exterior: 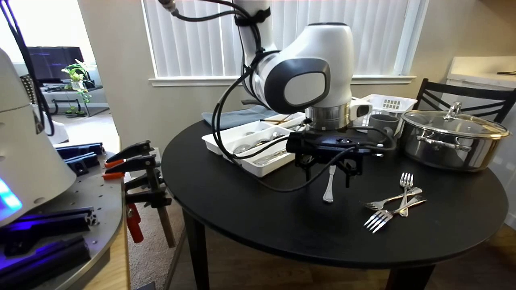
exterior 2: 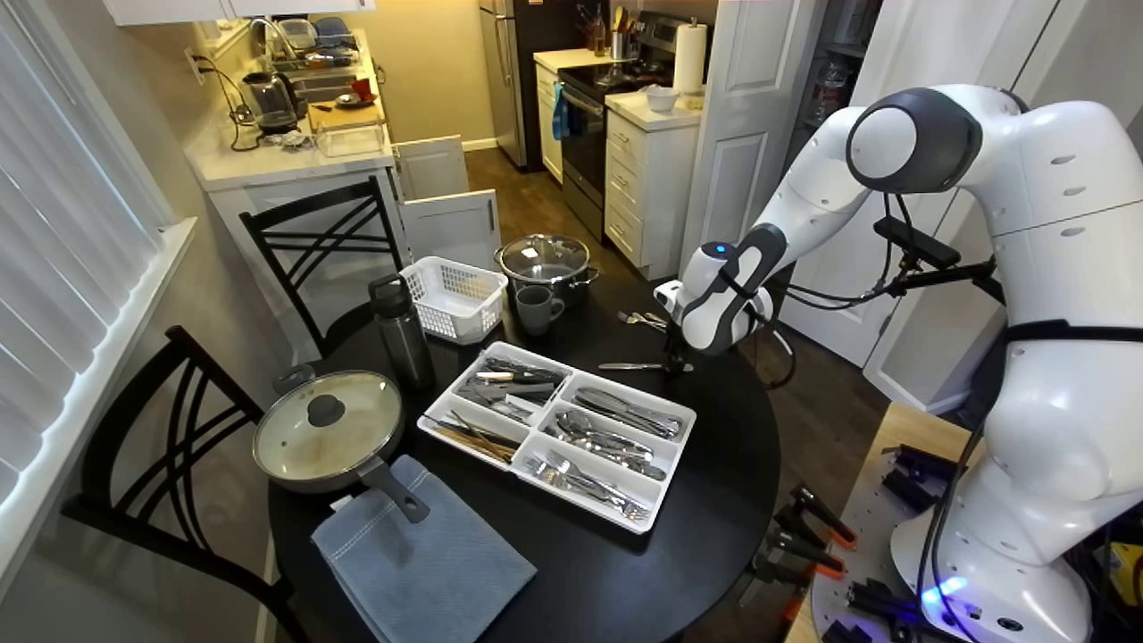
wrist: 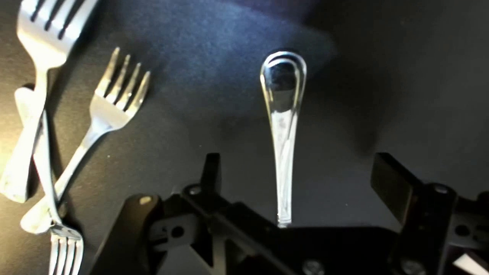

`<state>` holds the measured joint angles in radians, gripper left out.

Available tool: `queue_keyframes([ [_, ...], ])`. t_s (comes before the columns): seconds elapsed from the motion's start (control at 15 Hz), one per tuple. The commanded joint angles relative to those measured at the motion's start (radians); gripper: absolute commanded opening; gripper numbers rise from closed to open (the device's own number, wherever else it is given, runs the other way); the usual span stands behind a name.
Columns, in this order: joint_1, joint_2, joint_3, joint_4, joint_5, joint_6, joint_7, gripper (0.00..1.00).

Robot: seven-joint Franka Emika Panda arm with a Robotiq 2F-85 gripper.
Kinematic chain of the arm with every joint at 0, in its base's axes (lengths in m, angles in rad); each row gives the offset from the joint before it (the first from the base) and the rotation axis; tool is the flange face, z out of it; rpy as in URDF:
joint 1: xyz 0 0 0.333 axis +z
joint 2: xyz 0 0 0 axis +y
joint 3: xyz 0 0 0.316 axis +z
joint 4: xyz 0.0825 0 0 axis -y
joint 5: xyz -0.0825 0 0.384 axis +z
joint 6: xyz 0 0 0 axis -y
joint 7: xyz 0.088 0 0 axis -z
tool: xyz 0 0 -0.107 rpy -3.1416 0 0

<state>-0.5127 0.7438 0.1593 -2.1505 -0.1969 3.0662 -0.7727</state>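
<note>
Silver utensil point(wrist: 283, 130) between the widely parted, empty fingers of the gripper point(wrist: 296, 168), apart from both.

No text, label, brand, number or sign can be read in any of the 3 views.

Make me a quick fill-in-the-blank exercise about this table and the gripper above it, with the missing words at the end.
1. The gripper has its jaws ____, not shut, and a slim metal handle shows between them in the wrist view.
2. Three four-tined ____ lie crossed on the black table.
3. The divided cutlery tray is ____ in colour.
4. The steel pot has its clear lid ____, not off.
Missing words: open; forks; white; on.
</note>
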Motion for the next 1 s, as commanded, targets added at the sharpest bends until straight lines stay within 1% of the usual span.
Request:
queue_keyframes([
  [0.0, -0.050, 0.029, 0.046, 0.005, -0.004, -0.013, -0.010, 0.75],
  [0.07, -0.063, 0.034, 0.059, 0.005, -0.003, -0.017, -0.013, 0.74],
  [0.27, -0.085, 0.036, 0.079, 0.009, -0.002, -0.022, -0.009, 0.53],
  [0.4, -0.100, 0.036, 0.091, 0.012, -0.002, -0.024, -0.009, 0.42],
  [0.8, -0.122, 0.036, 0.113, 0.020, -0.002, -0.023, -0.007, 0.03],
  [0.93, -0.127, 0.033, 0.121, 0.019, -0.002, -0.023, -0.007, 0.00],
])
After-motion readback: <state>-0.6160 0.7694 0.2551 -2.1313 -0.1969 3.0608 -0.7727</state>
